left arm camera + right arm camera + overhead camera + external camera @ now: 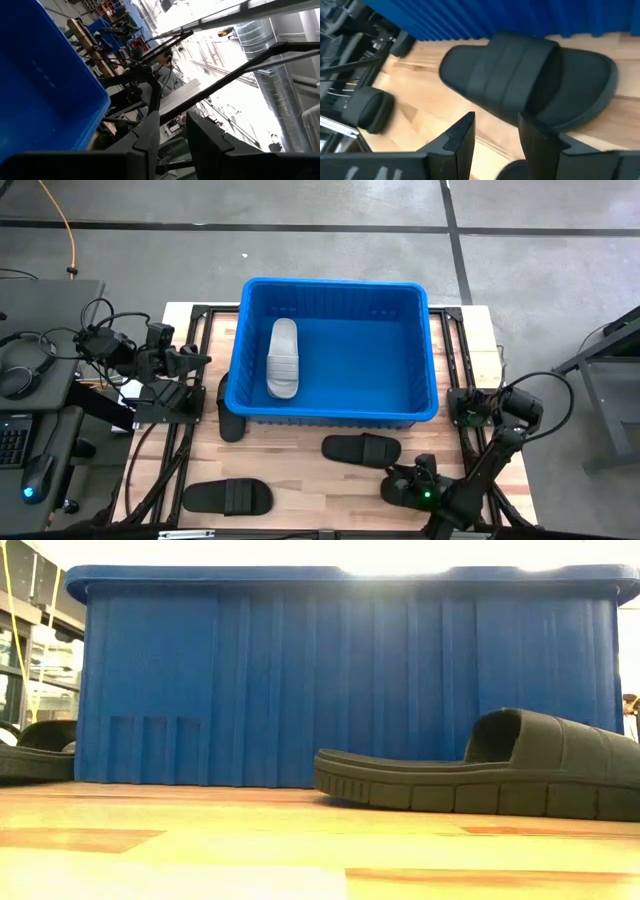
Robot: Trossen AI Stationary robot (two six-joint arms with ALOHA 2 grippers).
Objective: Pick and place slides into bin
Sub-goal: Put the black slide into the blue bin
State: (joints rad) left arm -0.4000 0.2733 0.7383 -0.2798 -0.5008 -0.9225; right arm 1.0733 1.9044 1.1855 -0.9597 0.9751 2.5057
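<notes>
The blue bin [335, 412] stands mid-table, with a light grey slide [284, 358] lying flat inside at its left. A black slide [361, 449] lies sole-down on the wood just in front of the bin and shows large in the right wrist view [530, 80]. My right gripper [408, 478] hovers low at that slide's near right, its fingers [465, 137] short of the slide and closed on something dark. Another black slide [227, 496] lies at the near left. A third [232, 420] sits by the bin's near left corner. My left gripper [200, 360] waits raised left of the bin, narrowly open and empty.
The bin's ribbed wall [330, 680] rises right behind the black slide [500, 775]. Black frame rails [160, 470] run along the table's left and right edges. A desk with headphones [25, 365] stands off the left side. Bare wood [310, 490] lies between the near slides.
</notes>
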